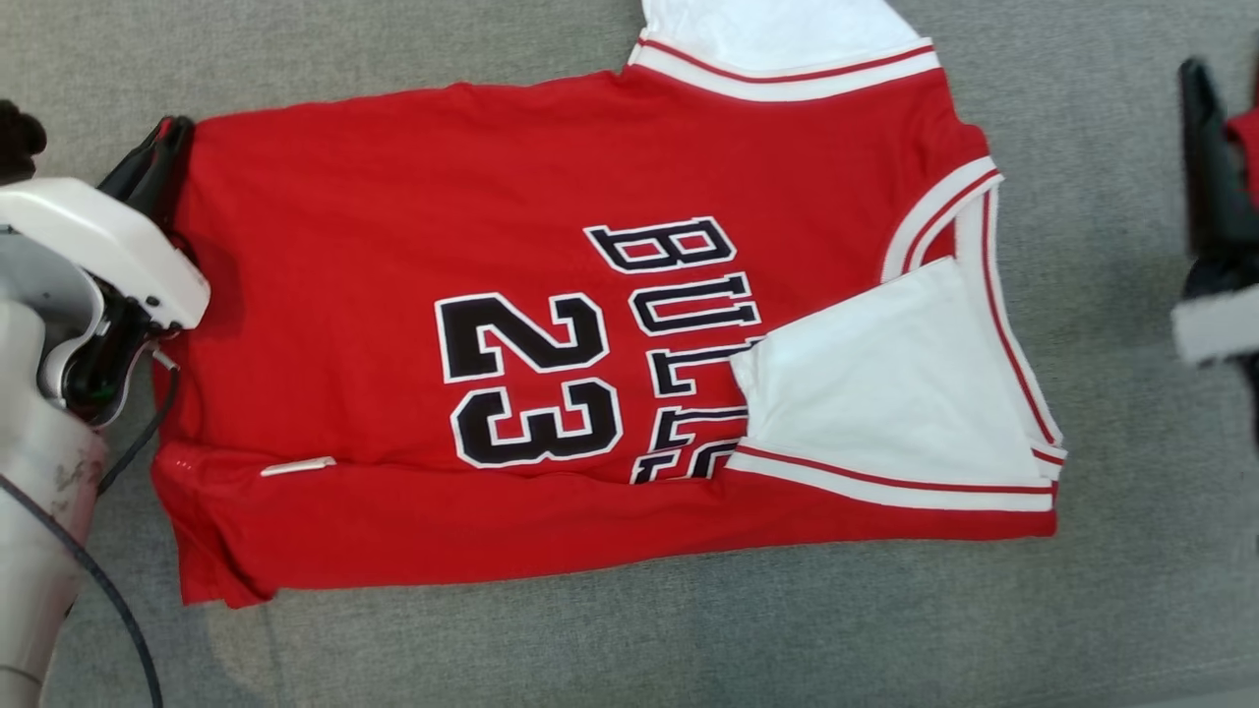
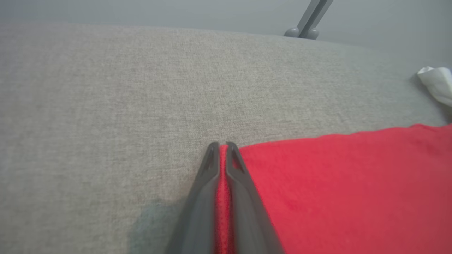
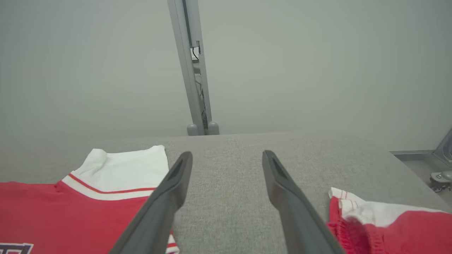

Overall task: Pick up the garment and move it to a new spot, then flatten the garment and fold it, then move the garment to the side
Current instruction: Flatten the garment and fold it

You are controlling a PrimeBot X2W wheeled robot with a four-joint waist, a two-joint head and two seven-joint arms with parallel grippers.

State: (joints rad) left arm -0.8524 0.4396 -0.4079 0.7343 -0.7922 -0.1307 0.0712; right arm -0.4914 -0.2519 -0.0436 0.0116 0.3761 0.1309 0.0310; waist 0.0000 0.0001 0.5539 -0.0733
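The garment point(image 1: 393, 197): a red jersey-style shirt, lying sideways on the grey fabric surface point(image 1: 629, 649), hem to the left and neck to the right. The near long edge appears to be lying turned in over the body. One white sleeve point(image 1: 885, 393) is lying folded across the "BULLS 23" print, and the other sleeve point(image 1: 777, 39) is sticking out at the far edge.

Handling, as judged: it is looking light, limp and not fragile, and likely to be dragging rather than sliding on the woven cover. Lifted from one point it would probably be sagging and creasing, so corners and hems, two at once, are looking like the best holds.

Left end: the left gripper point(image 1: 169, 133) is sitting at the far hem corner. The head view is leaving the grip unclear; the left wrist view is settling it, with the left gripper point(image 2: 221, 144) clenched on a strip of red hem between its fingers.

Centre: the head view is supplying the full outline and the print.

Right end: the right gripper point(image 1: 1202, 108) is hanging just off the neck end. The right wrist view is showing the right gripper point(image 3: 227, 155) with jaws spread over bare cover, grasping nothing, and a second red-and-white cloth point(image 3: 388, 218) lying beside it.
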